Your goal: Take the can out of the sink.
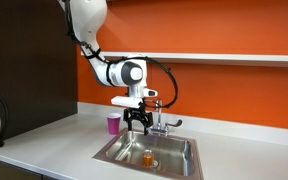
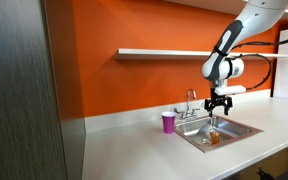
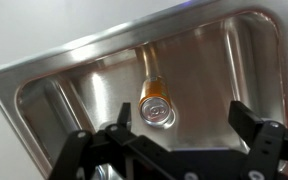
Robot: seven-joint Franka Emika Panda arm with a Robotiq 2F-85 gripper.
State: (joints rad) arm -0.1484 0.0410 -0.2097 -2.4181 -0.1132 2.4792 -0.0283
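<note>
The orange-brown can [image 1: 148, 156] stands upright inside the stainless steel sink [image 1: 114, 154], near the drain. It also shows in an exterior view [image 2: 215, 138] and from above in the wrist view [image 3: 156, 100], with its pale metallic top facing the camera. My gripper [image 1: 138, 127] hangs open above the basin, well above the can, in both exterior views [image 2: 217, 110]. In the wrist view the two fingers [image 3: 182, 118] are spread wide with nothing between them, and the can sits just ahead of the left finger.
A pink cup [image 1: 114, 123] stands on the white counter beside the sink's rim, also in an exterior view [image 2: 168, 122]. The chrome faucet [image 1: 162, 118] rises at the basin's back edge, close to my gripper. An orange wall and a shelf lie behind.
</note>
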